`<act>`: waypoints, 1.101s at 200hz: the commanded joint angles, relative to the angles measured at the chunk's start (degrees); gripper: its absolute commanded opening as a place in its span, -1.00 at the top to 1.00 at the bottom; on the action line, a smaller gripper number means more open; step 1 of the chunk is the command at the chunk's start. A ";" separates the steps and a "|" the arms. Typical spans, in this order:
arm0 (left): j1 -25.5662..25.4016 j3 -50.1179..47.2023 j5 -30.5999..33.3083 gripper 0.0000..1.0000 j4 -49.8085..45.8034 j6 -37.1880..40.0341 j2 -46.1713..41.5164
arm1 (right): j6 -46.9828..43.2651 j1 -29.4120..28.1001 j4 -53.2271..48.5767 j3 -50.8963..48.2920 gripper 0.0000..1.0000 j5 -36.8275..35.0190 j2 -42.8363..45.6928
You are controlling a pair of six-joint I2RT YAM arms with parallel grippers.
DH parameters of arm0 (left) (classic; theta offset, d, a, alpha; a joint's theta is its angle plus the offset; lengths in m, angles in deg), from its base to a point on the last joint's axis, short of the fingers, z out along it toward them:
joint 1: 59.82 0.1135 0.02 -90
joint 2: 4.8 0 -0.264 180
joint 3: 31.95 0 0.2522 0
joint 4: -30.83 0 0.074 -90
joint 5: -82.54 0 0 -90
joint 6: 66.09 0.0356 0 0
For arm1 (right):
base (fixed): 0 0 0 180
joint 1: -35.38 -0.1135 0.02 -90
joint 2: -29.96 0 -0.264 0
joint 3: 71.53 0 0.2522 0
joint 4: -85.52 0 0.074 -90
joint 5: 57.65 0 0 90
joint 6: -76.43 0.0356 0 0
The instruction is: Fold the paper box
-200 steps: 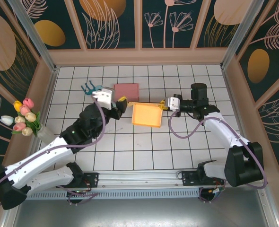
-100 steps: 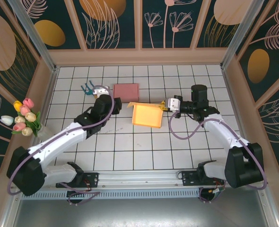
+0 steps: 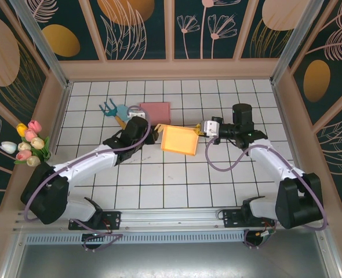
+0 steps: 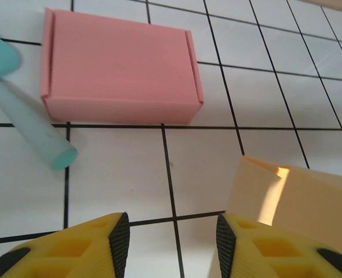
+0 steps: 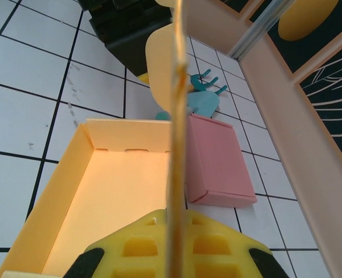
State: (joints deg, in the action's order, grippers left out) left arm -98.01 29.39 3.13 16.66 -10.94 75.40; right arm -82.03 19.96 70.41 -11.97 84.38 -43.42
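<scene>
Far left of the paper box (image 3: 179, 140), against the side wall: a bunch of tulips (image 3: 31, 142), pink, yellow and white, smooth-petalled, in a clear vase.

Nearer, up and to the left of the box: a teal plastic tool (image 3: 110, 108), pronged like a fork at one end, with a round matt handle.

Just left of the box: the left end effector (image 3: 151, 132), with yellow lattice-patterned fingers (image 4: 110, 243) tipped in black, spread fairly wide, gripping nothing, bare tile between them.

Just beyond the box's upper-left corner: a closed pink box (image 3: 155, 110), flat and rectangular, in matt card with crisp folded edges.

Then the paper box itself, mid-bench (image 3: 159, 185): smooth orange card, a shallow open tray with low upright walls and small tab slots along one wall, resting on glossy white square tiles with dark grout.

At its right side: a thin flap (image 5: 175, 145) standing upright, edge-on from the right wrist.

Pinched tight on that flap: the right end effector (image 3: 201, 128), with the same yellow lattice pads.
</scene>
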 commanded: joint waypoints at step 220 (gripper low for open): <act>-0.29 -9.57 7.48 0.24 10.36 -1.99 9.93 | -9.35 -9.80 3.80 -4.62 0.73 -23.76 -14.36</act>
State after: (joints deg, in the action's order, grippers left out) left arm -97.88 21.74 5.29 26.08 -11.40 86.11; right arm -88.77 11.35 80.42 -17.22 66.04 -56.36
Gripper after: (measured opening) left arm 0.389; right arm 0.136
